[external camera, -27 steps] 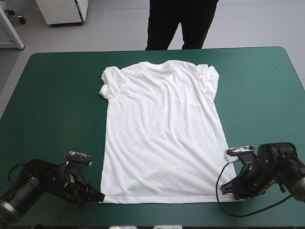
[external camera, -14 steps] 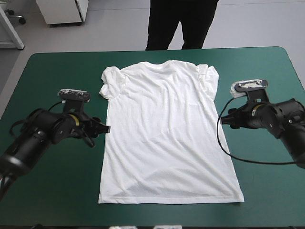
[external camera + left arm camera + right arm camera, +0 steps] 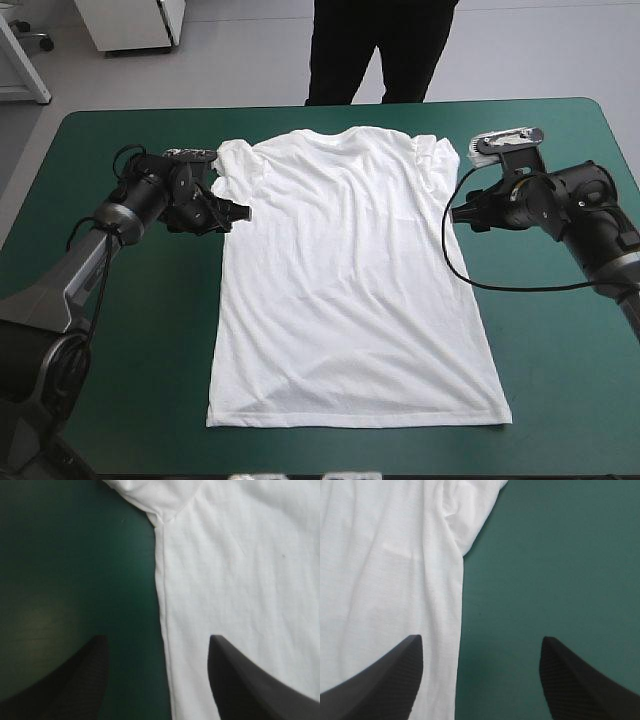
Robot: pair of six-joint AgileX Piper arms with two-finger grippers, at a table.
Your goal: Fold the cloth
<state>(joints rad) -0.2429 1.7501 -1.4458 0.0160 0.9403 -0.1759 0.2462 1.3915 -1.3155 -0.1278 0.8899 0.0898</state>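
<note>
Two open hands flank a white T-shirt (image 3: 350, 290) spread flat at the middle of the teal-green counter (image 3: 120, 330), collar toward the far edge and hem toward the near one, so that its long axis runs straight away from the robot. The left hand (image 3: 238, 212) points inward at the shirt's left side edge just below the left sleeve (image 3: 228, 168). The right hand (image 3: 455, 215) mirrors it at the opposite side edge below the right sleeve (image 3: 440, 165). Neither hand is nearer than the other, since each is at its own armpit seam. Both wrist views show the black fingers standing well apart and gripping nothing. The shirt's side edge runs between them, with one finger over white cloth and the other over bare teal-green cover. On the right the edge lies closer to the finger on the cloth side, while on the left it sits about midway. Whether the fingertips touch the counter cannot be told. By the look of it, the coming grasp turns on each hand straddling that side edge, cloth inward and cover outward, before the fingers come together.
</note>
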